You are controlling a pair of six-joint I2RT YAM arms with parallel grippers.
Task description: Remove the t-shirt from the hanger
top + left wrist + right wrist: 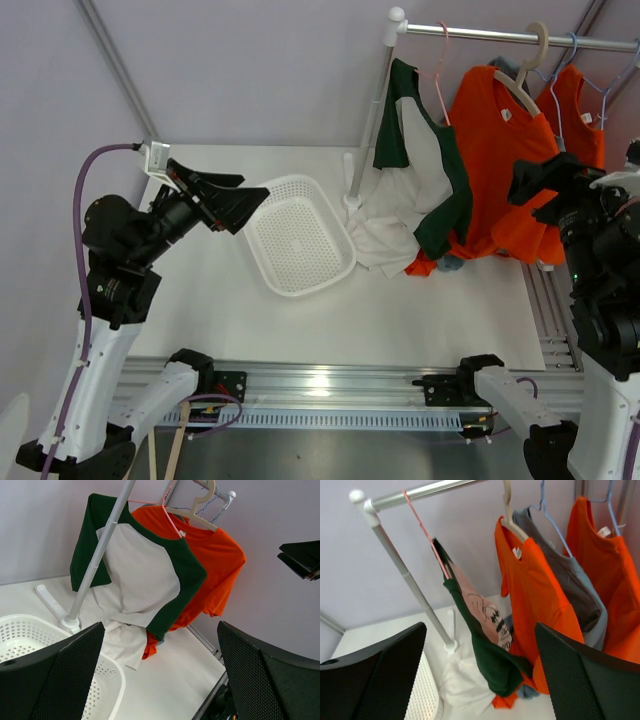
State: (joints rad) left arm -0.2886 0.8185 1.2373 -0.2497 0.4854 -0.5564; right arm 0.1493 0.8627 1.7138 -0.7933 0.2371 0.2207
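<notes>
Left gripper [250,206]: wide open, empty, near basket [300,240].
Right gripper [527,186]: open, empty.
T-shirt [430,160]: on pink hanger [441,75], hem seemingly touching table [400,312].

The left arm [120,255] and right arm [600,270] had black joint housings above white lower links. A purple cable [84,200] ran up the left arm to a small white box [156,155]. The left fingers [75,675] and right fingers [375,680] were broad black wedges with finely dimpled faces.
</notes>
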